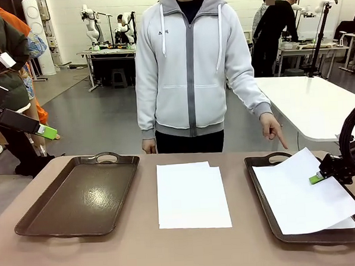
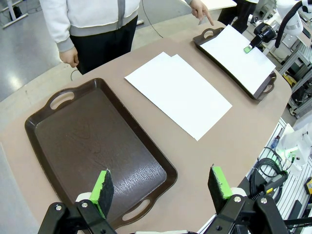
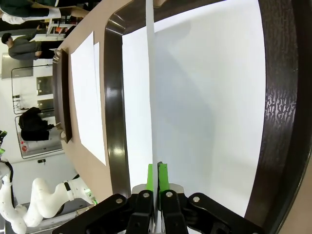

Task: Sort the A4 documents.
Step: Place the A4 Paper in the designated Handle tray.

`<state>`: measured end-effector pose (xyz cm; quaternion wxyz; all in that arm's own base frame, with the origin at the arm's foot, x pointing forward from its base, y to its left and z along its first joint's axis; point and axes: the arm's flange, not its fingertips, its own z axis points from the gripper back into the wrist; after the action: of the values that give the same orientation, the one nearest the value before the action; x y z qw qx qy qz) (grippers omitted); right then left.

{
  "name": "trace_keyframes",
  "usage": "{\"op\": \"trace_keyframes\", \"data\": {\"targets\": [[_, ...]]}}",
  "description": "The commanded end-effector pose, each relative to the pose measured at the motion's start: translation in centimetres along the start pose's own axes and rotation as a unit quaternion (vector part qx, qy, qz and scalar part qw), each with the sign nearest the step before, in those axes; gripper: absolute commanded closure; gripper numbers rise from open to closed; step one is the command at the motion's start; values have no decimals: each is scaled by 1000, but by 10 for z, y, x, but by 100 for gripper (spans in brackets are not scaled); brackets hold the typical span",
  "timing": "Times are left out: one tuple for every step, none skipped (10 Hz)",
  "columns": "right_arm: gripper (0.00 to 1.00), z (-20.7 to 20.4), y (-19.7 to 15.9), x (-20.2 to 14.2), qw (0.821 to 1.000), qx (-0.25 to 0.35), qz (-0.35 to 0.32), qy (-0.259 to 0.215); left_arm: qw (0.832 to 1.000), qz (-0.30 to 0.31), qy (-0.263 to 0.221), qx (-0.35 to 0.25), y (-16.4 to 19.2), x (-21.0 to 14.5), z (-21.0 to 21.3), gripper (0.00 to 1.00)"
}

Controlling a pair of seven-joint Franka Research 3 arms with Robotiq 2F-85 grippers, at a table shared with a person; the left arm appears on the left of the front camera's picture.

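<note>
Pinching the right edge of one A4 sheet [image 1: 302, 189], the right gripper [image 1: 315, 177] has its green pads pressed together on the paper. The sheet lies askew over the right tray [image 1: 260, 182], spreading away from the fingertips. In the right wrist view it runs edge-on as a thin line straight ahead from between the pads. A second sheet [image 1: 348, 223] lies flat in the tray beneath it. Beyond the held sheet's far corner, the person's hand [image 1: 272, 128] points an index finger down near that tray's far handle. The left gripper [image 2: 163, 187] hangs with its pads well apart, gripping nothing, above the near end of the left tray [image 2: 97, 146]. Past that tray, ahead and to the right of its fingers, two overlapping sheets [image 2: 178, 92] lie flat on the table [image 2: 234, 141].
</note>
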<state>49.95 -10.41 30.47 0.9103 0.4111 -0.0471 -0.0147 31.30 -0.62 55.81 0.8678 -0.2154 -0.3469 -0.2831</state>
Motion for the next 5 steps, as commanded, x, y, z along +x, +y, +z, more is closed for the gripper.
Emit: {"op": "trace_keyframes", "data": {"targets": [[99,-5,2,-4,999,-36,-9,11,1000,-3,-2,-6,1,0,0,0],[99,-6,2,-4,999,-42,-9,12,1000,-3,-2,-6,1,0,0,0],[99,-6,2,-4,999,-50,-9,13,1000,-3,-2,-6,1,0,0,0],[99,-6,1,-3,998,-63,-9,13,1000,-3,-2,-6,1,0,0,0],[99,-6,1,-3,998,-62,-11,12,1000,-3,-2,-6,1,0,0,0]]}}
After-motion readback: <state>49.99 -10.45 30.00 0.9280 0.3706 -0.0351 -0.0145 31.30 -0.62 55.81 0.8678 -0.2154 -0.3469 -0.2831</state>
